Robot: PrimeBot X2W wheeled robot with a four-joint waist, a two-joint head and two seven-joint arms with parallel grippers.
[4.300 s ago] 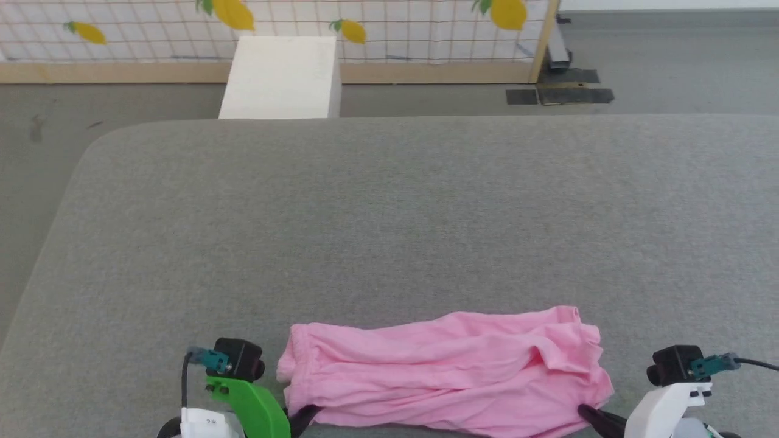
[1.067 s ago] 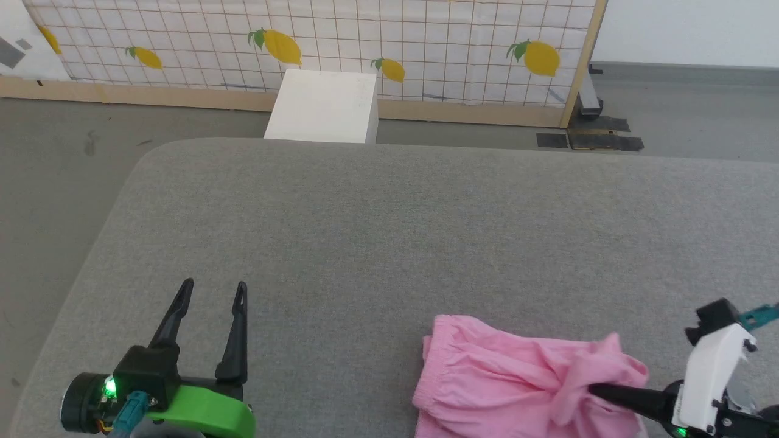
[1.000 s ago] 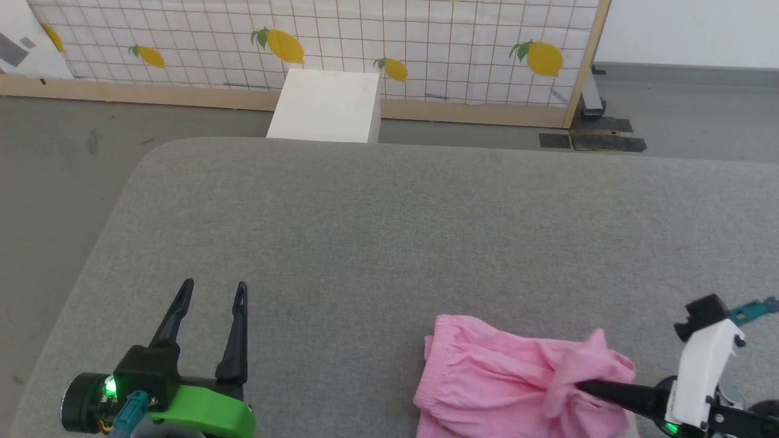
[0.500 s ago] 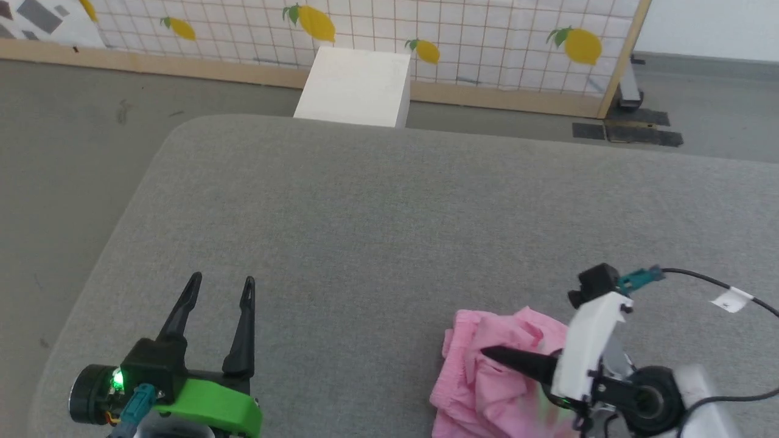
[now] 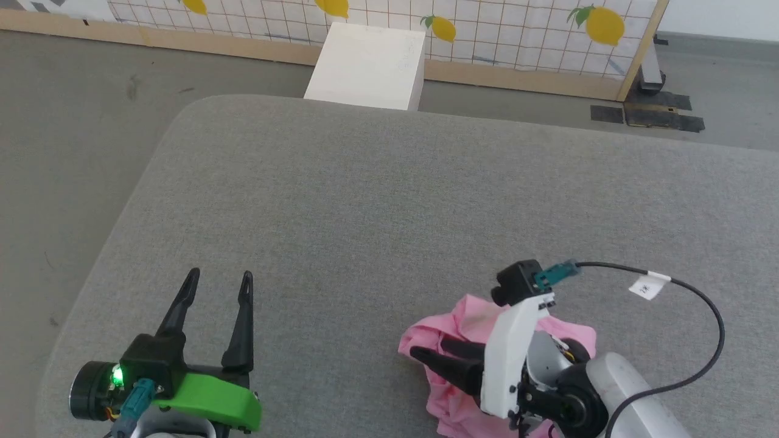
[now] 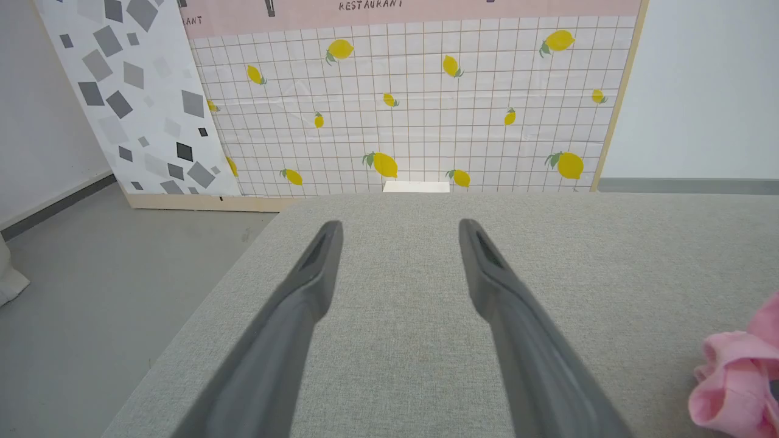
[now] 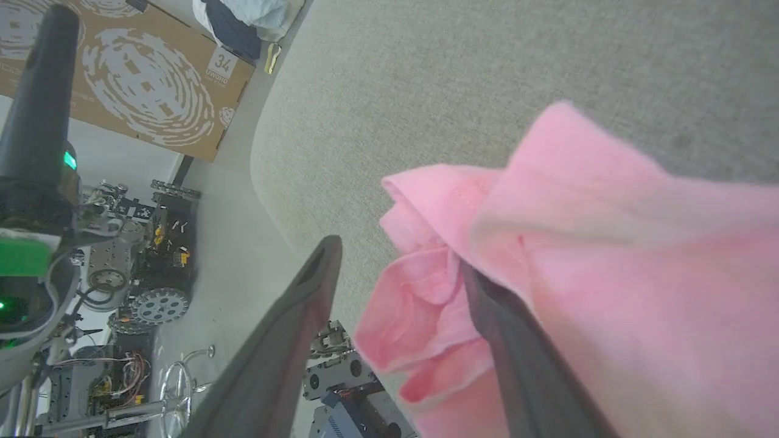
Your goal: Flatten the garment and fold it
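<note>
The pink garment [image 5: 468, 313] lies bunched in a small heap near the front right of the grey padded table [image 5: 365, 201]. My right gripper [image 5: 428, 348] points left across the heap with its jaws apart, open. In the right wrist view the garment [image 7: 608, 243] drapes over one finger [image 7: 517, 365] of the right gripper [image 7: 398, 255], with folds lying in the gap. My left gripper [image 5: 220, 275] stands open over bare table at the front left, well apart from the cloth. In the left wrist view, the left gripper [image 6: 398, 225] is empty and the garment [image 6: 730, 377] peeks in at the lower right.
A white box [image 5: 368, 58] stands on the floor behind the table's far edge, before a lemon-print screen [image 5: 517, 30]. The table's rounded left corner [image 5: 182, 115] drops to grey floor. A black cable [image 5: 700, 298] loops from the right wrist over the table.
The right gripper swept left, dragging the garment's right end over the rest so the cloth bunched up, then its jaws opened. The left gripper rose and opened. The head camera shifted.
</note>
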